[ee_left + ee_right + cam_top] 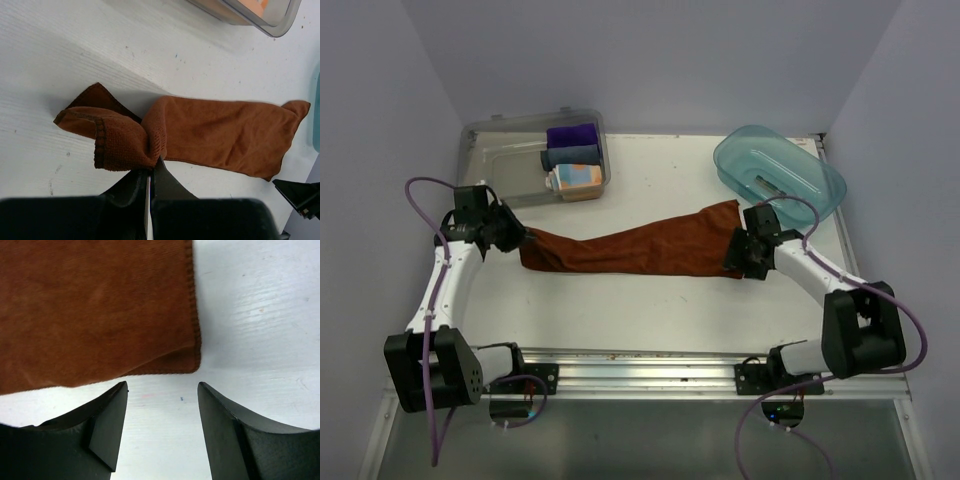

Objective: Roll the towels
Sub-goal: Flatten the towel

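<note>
The rust-brown towel (630, 250) is matt suede-like cloth, and the white table (650, 310) looks finely grained.

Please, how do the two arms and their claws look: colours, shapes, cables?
Both the left arm and right arm have white links joined by bulky black joint housings. A thin purple cable loops along each. The left claw and right claw are matte black, with two wedge-shaped fingers.

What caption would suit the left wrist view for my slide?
Left gripper pinches the bunched end of the rust-brown towel lying on the white table.
</note>
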{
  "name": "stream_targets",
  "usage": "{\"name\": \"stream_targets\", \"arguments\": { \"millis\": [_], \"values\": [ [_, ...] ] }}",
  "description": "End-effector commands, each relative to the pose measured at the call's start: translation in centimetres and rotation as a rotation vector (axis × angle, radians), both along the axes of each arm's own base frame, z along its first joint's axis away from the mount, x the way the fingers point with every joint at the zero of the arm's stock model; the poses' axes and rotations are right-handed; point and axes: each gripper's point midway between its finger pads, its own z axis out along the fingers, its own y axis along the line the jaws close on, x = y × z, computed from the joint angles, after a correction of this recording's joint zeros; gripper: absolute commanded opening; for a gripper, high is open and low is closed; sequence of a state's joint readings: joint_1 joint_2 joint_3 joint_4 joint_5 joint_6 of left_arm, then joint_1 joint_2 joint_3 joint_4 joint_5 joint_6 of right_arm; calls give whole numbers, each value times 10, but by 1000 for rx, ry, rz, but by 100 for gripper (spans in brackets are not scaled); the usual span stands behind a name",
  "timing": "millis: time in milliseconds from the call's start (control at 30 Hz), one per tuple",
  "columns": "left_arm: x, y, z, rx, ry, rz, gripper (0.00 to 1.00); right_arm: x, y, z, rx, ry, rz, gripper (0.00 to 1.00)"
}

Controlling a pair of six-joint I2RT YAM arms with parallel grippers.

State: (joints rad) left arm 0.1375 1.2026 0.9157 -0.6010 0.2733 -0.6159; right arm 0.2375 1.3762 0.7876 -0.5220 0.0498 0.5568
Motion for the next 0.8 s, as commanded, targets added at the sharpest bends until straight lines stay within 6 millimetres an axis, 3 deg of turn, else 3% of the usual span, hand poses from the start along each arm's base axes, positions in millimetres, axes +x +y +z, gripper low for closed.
{"name": "stream_targets", "arguments": {
  "millis": [0, 267, 300, 367, 400, 500, 667, 733, 767],
  "values": [
    [1, 1, 12, 9, -52, -21, 0, 18, 2, -4, 49, -51, -30, 62],
    [0, 1, 14, 9, -58, -22, 0, 38, -3, -18, 32, -74, -61, 59],
    [1, 1, 15, 10, -60, -20, 0, 38, -3, -24, 27, -60, -60, 55],
    [1, 1, 15, 9, -57, -20, 0, 40, -4, -28, 22, -50, -64, 45],
    [2, 2, 18, 14, -61, -20, 0, 40, -3, -30, 25, -43, -64, 28],
    [2, 4, 21, 27, -62, -15, 0, 39, -3, -26, 28, -50, -64, 0],
    [16, 4, 40, 12, -109, -7, 0, 56, -10, 27, 1, -163, -64, 0],
    [30, 3, 49, -4, -133, -2, 0, 82, -10, 65, 11, -246, -57, 0],
    [43, 2, 73, -13, -186, -10, 0, 103, -8, 97, 26, -304, -56, 0]
  ]
}}
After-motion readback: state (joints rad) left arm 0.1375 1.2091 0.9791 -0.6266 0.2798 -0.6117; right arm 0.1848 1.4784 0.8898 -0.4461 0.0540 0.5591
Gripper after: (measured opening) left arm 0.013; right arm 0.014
